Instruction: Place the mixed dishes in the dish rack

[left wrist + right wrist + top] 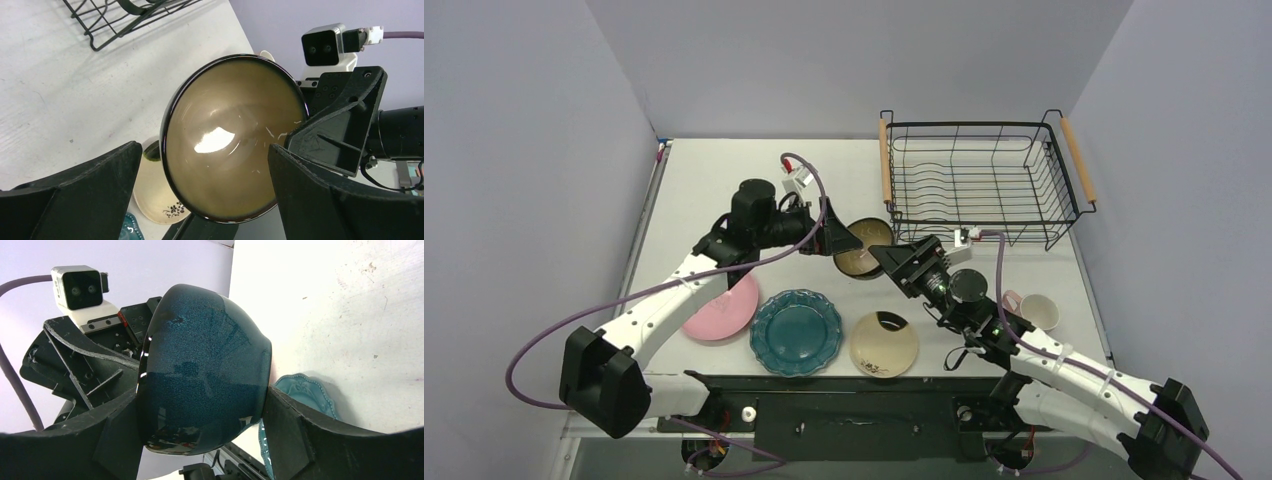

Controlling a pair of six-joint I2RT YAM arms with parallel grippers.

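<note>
Top external view, we count: pink round plate (722,312) and teal scalloped plate (796,333) on the bench (724,190); left fingers (75,195) spread wide, holding nothing; dark-teal bowl (862,250) clamped sideways between right fingers (320,440); cream shallow dish (884,345) benched; dish rack (979,180) unloaded; pink cup (1036,309) benched. We judge all five left to load.

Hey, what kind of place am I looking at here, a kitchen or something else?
Probably a robot lab test cell, not a kitchen: plain walls box in a white table, two robot arms are bolted at its near edge, and a dish rack and loose dishes look staged.
</note>
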